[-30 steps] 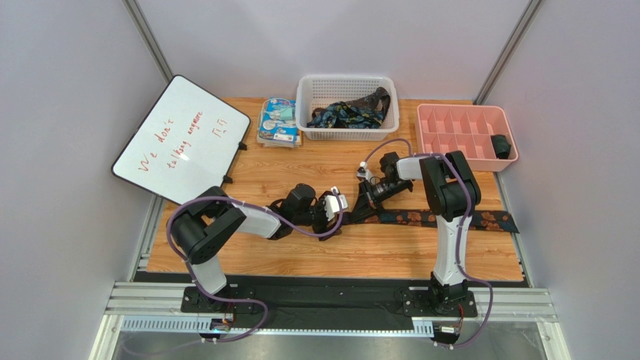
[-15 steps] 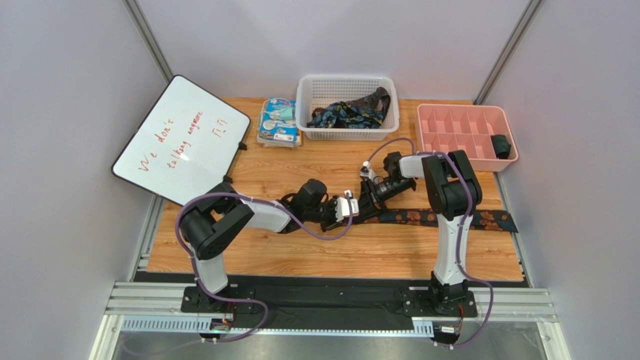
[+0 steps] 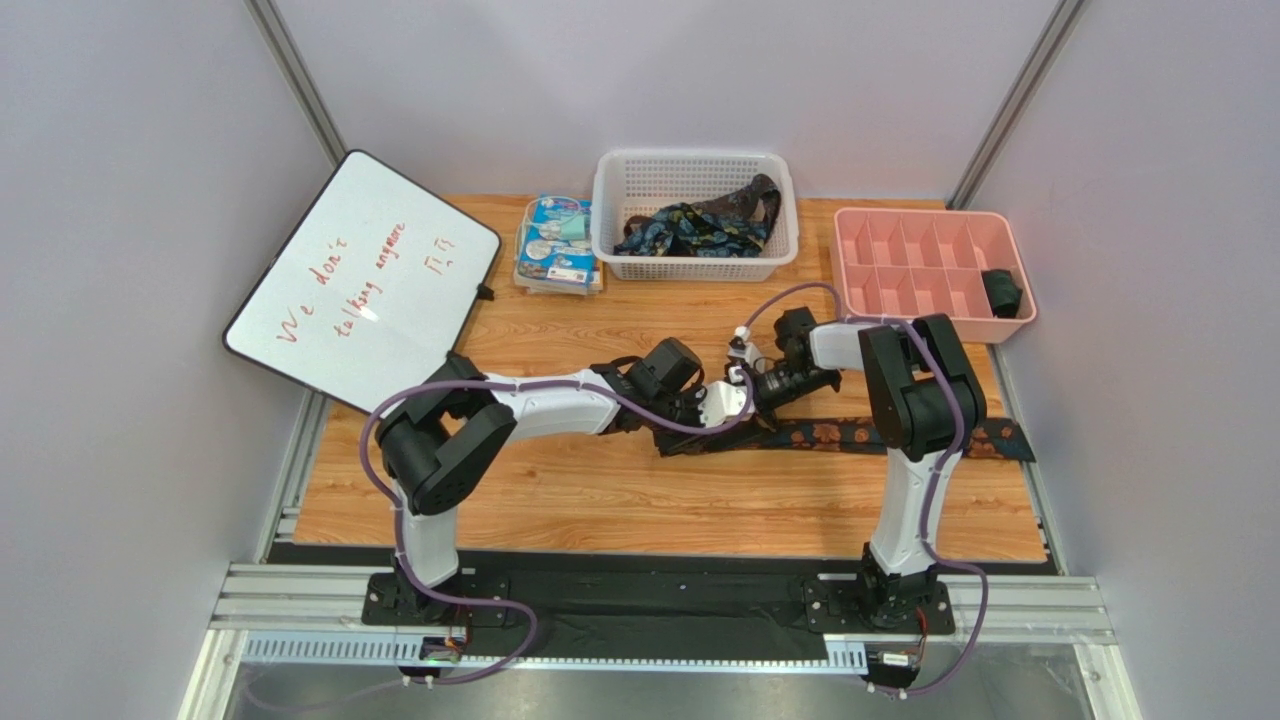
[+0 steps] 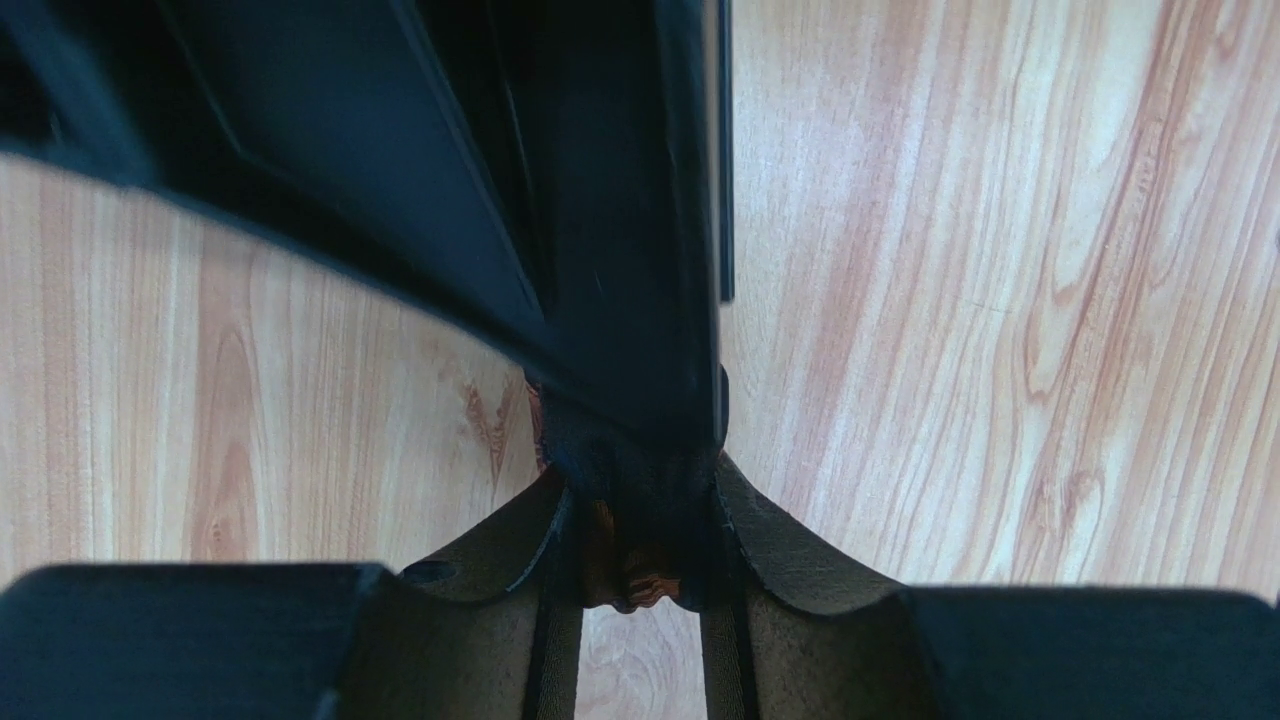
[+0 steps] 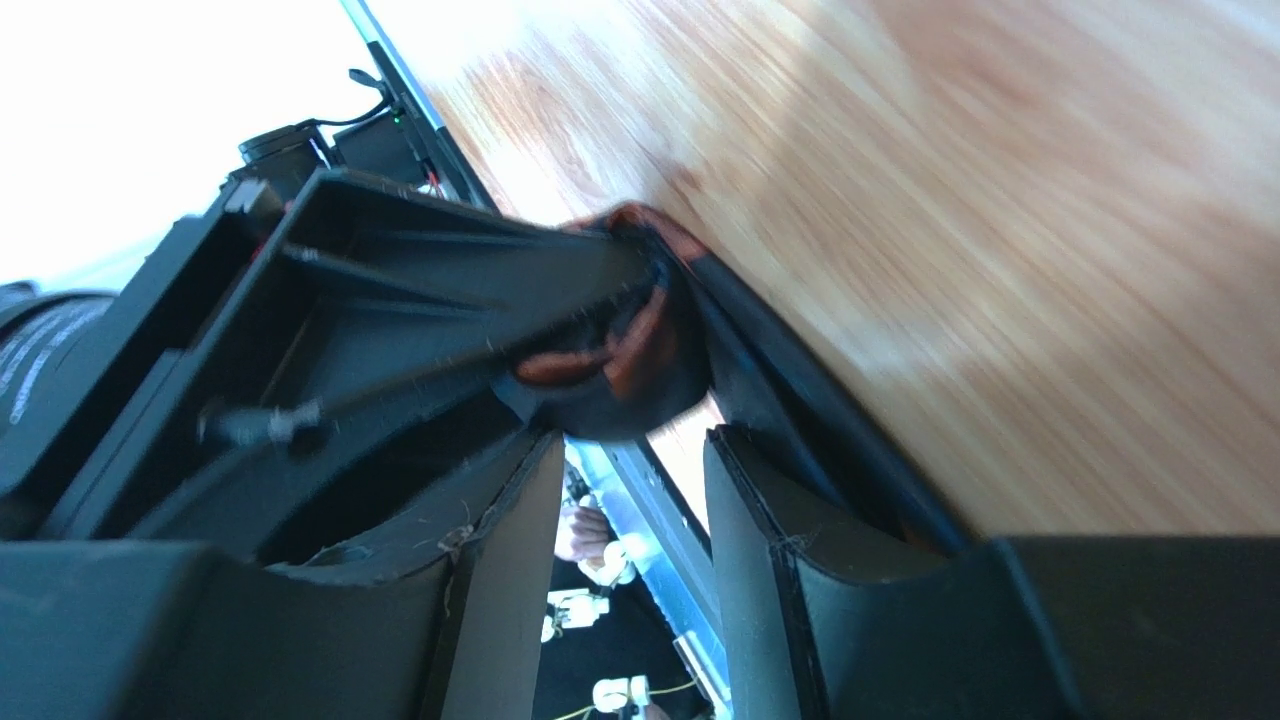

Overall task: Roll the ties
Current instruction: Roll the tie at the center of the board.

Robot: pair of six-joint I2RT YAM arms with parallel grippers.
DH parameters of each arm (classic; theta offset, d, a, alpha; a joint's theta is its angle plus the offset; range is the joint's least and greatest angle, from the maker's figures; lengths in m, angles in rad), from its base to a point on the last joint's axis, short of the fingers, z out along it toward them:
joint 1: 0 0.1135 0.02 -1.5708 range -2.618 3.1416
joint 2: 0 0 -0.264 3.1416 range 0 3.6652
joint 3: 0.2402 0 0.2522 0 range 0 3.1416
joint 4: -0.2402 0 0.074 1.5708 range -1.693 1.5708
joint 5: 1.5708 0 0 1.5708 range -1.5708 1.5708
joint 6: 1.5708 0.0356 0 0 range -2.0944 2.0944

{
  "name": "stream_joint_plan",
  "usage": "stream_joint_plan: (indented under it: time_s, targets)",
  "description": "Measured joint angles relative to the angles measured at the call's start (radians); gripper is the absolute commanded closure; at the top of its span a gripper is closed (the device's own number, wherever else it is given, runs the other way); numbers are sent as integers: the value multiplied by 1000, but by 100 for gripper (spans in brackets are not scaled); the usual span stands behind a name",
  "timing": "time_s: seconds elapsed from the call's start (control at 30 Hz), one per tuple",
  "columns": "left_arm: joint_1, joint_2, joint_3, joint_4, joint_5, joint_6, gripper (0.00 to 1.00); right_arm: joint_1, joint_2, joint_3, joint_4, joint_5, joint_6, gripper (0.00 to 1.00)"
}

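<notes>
There, my left hand (image 4: 639, 503) was clenched on the rolled end of the tie (image 4: 624, 578). My right hand (image 5: 631, 447) stood half-open just beside that roll, gripping nothing, over the table (image 4: 977, 300).

A: Long narrow dark navy necktie with orange-brown blotches (image 3: 834, 435)?
B: Stretched flat across the wooden table (image 3: 601, 495), left end curled into a small tight roll (image 5: 616, 353).
A: Remaining dark patterned ties (image 3: 699, 228)?
B: Heaped loose inside the white plastic basket (image 3: 624, 173) at the back.

The left fingers (image 4: 504, 552) closed onto the tie roll (image 5: 619, 360); the right fingers (image 5: 504, 578) parted.
</notes>
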Motion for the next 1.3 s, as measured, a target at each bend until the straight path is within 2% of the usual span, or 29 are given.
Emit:
stream_joint_plan:
  time_s: [0.07, 0.17, 0.2, 0.27, 0.3, 0.33, 0.37, 0.47, 0.67, 0.9, 1.03, 1.13, 1.17, 1.23, 1.3]
  targets:
    - [-2, 14, 31, -39, -7, -16, 66, 20, 0, -6, 45, -2, 38, 55]
    - [-2, 23, 57, -82, -33, -32, 66, 37, 0, -6, 104, -2, 80, 62]
    - [-2, 23, 61, -89, -42, -33, 66, 40, 0, -6, 119, -3, 95, 74]
    - [-2, 25, 68, -103, -56, -33, 65, 45, 0, -6, 141, -5, 111, 90]
    - [-2, 25, 68, -105, -60, -33, 61, 47, 0, -6, 148, -11, 124, 100]
    - [-2, 25, 68, -106, -62, -33, 58, 50, 0, -6, 155, -15, 130, 100]
    - [-3, 24, 66, -106, -64, -32, 48, 51, 0, -6, 157, -16, 133, 100]
    - [0, 3, 26, -71, -55, -37, 36, 51, 9, -7, 158, -4, 130, 100]
    - [36, -117, -190, 130, 18, -80, 28, 28, 72, -6, 151, -26, 74, 100]
    - [80, -137, -354, 445, 64, -124, 28, 5, 138, 73, 71, -53, -41, 100]
    - [80, -75, -355, 586, 86, -116, 30, 2, 159, 97, 42, -69, -79, 100]
    - [80, -38, -335, 628, 114, -107, 45, 0, 169, 107, 27, -79, -102, 100]
    - [80, -28, -325, 633, 123, -97, 59, -1, 171, 108, 24, -82, -108, 100]
    - [83, -17, -303, 619, 126, -74, 70, -2, 173, 109, 20, -91, -121, 100]
    - [87, -15, -280, 573, 136, -45, 77, -6, 172, 108, 18, -100, -124, 84]
